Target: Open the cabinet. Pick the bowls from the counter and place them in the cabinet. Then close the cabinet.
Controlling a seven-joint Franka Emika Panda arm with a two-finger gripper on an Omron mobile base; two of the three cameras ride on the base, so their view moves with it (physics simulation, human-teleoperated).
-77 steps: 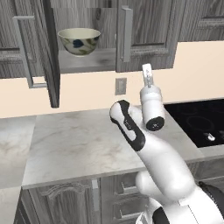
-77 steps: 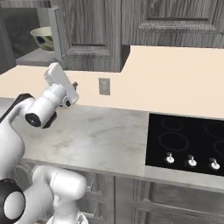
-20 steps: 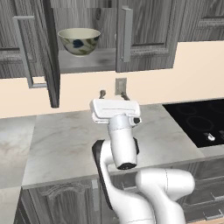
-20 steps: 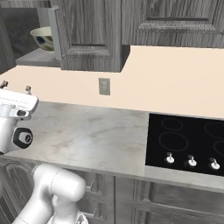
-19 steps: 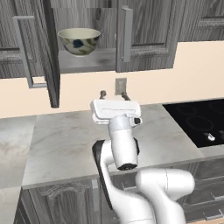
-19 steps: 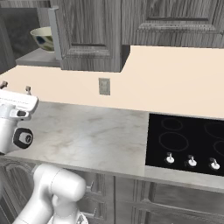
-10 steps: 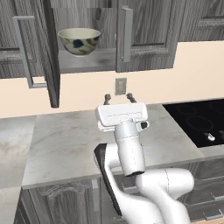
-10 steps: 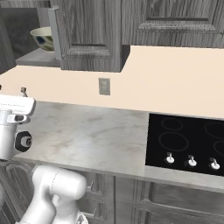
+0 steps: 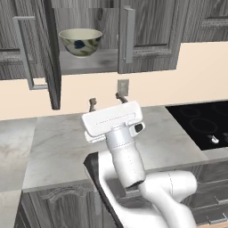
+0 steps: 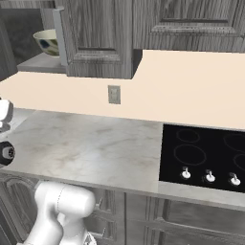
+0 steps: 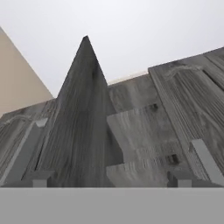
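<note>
Grey wood cabinet point(image 9: 147, 35), left door open: stiff, hinged; push at bar handle point(image 9: 128, 34), 10 o'clock of claw point(image 9: 106, 101) (wide open, empty). Floral bowl point(image 9: 80, 41) shelved, fragile.

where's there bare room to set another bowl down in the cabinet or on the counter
Cabinet shelf: bare patch right of the floral bowl, up to the right door's handle. Counter: wide bare stretch between the wall outlet and the cooktop. Crowded only where the open gripper rises near the wall.

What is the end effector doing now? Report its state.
End effector: open, holding nothing, fingers pointing up toward the open cabinet.
</note>
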